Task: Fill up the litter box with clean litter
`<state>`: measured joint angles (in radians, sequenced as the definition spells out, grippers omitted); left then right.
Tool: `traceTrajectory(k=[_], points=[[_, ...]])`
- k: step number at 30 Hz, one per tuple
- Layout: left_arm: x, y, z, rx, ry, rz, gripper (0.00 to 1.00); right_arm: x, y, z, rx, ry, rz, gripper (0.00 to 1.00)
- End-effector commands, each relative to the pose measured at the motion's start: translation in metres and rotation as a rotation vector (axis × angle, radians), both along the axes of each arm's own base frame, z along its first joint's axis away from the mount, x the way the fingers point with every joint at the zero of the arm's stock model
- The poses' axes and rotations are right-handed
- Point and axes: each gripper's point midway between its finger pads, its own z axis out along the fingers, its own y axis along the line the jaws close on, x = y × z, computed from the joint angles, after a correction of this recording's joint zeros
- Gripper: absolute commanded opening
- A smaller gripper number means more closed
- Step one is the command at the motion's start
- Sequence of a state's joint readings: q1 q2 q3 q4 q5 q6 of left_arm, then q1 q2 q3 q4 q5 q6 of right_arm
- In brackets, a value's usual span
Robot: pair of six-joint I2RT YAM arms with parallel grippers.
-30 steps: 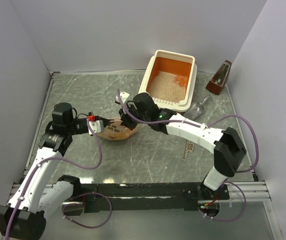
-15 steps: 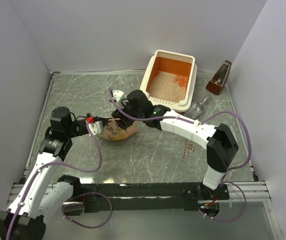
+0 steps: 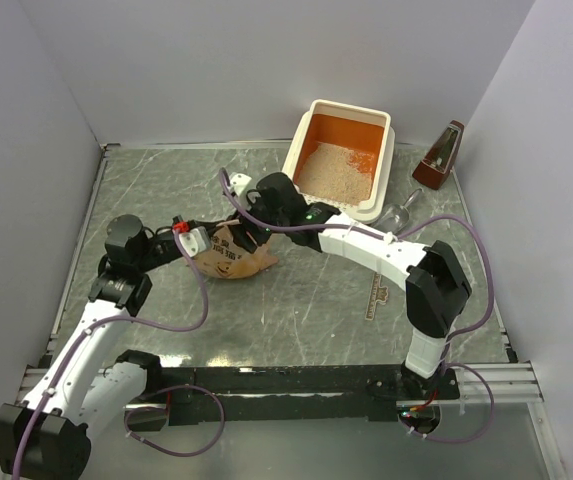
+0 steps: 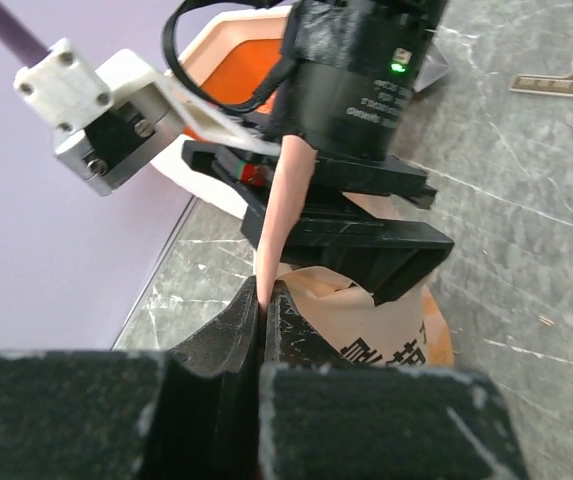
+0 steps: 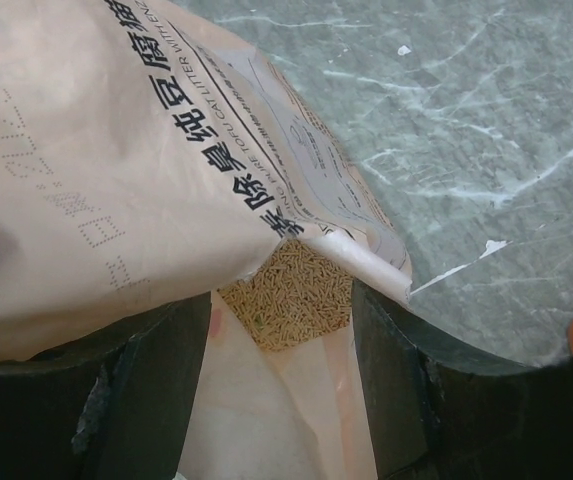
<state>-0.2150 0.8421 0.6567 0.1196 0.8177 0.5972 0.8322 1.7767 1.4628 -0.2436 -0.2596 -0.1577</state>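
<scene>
The litter box (image 3: 384, 132), cream outside and orange inside, stands at the back right with clean litter (image 3: 330, 168) in its near half. A peach-pink bag (image 3: 234, 258) lies on the table left of it. My left gripper (image 3: 202, 246) is shut on a thin flap of the bag (image 4: 278, 215), pulled taut. My right gripper (image 3: 250, 227) hovers over the bag's mouth, open. In the right wrist view its fingers (image 5: 158, 385) straddle the mouth, where beige pellets (image 5: 291, 298) show inside the bag (image 5: 116, 180). The box's rim (image 4: 209, 42) shows behind the right gripper in the left wrist view.
A grey metal scoop (image 3: 399, 214) lies just right of the litter box. A brown wedge-shaped object (image 3: 441, 157) stands at the back right corner. A thin ruler-like strip (image 3: 376, 297) lies on the table under the right arm. White walls close in three sides.
My right gripper has opened and let go of the bag, and its arm has swung a little left and back. The left gripper keeps hold of the flap and has moved slightly back.
</scene>
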Motion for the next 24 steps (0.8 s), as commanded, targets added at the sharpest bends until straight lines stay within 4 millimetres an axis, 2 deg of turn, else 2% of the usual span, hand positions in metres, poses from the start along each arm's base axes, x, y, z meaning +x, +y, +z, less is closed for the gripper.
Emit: traceTrajectory(k=[1,5,7,9,11,12,14,15,18,19,20,21,22,23,24], points=[[0.015,0.008,0.039,-0.062,-0.137,0.081,0.01,0.008,-0.011,0.028,0.030,-0.046,-0.037,0.66],[0.014,0.006,0.036,-0.062,-0.120,0.070,0.06,0.009,-0.025,0.057,0.064,-0.061,-0.090,0.67],[0.012,0.005,0.035,-0.060,-0.116,0.055,0.06,0.007,-0.037,0.077,0.112,-0.078,-0.131,0.67],[0.010,0.004,0.036,-0.064,-0.111,0.050,0.11,0.005,-0.054,0.101,0.160,-0.107,-0.177,0.68],[0.008,0.003,0.036,-0.062,-0.111,0.040,0.15,0.010,-0.072,0.114,0.174,-0.133,-0.280,0.86],[0.007,0.002,0.035,-0.060,-0.098,0.035,0.15,0.009,-0.084,0.131,0.195,-0.163,-0.320,0.93],[0.005,0.000,0.034,-0.059,-0.079,0.019,0.23,0.008,-0.099,0.141,0.200,-0.178,-0.365,0.94],[0.004,0.000,0.035,-0.055,-0.066,0.016,0.24,0.008,-0.113,0.153,0.215,-0.199,-0.411,0.94],[-0.001,0.001,0.037,-0.041,-0.063,0.010,0.29,0.020,-0.158,0.167,0.237,-0.207,-0.606,0.95],[-0.002,0.001,0.038,-0.040,-0.062,0.010,0.31,0.031,-0.182,0.168,0.258,-0.194,-0.715,0.96],[-0.004,0.002,0.039,-0.038,-0.066,0.013,0.33,0.035,-0.197,0.161,0.256,-0.181,-0.771,0.96],[-0.005,0.003,0.041,-0.037,-0.071,0.014,0.35,0.036,-0.215,0.164,0.273,-0.184,-0.840,0.96],[-0.008,0.003,0.043,-0.042,-0.073,0.016,0.37,0.046,-0.241,0.160,0.302,-0.162,-0.948,0.96],[-0.010,0.003,0.045,-0.042,-0.077,0.010,0.39,0.049,-0.254,0.148,0.297,-0.146,-1.001,0.96],[-0.012,0.002,0.047,-0.042,-0.083,0.005,0.40,0.050,-0.273,0.147,0.309,-0.155,-1.074,0.96]])
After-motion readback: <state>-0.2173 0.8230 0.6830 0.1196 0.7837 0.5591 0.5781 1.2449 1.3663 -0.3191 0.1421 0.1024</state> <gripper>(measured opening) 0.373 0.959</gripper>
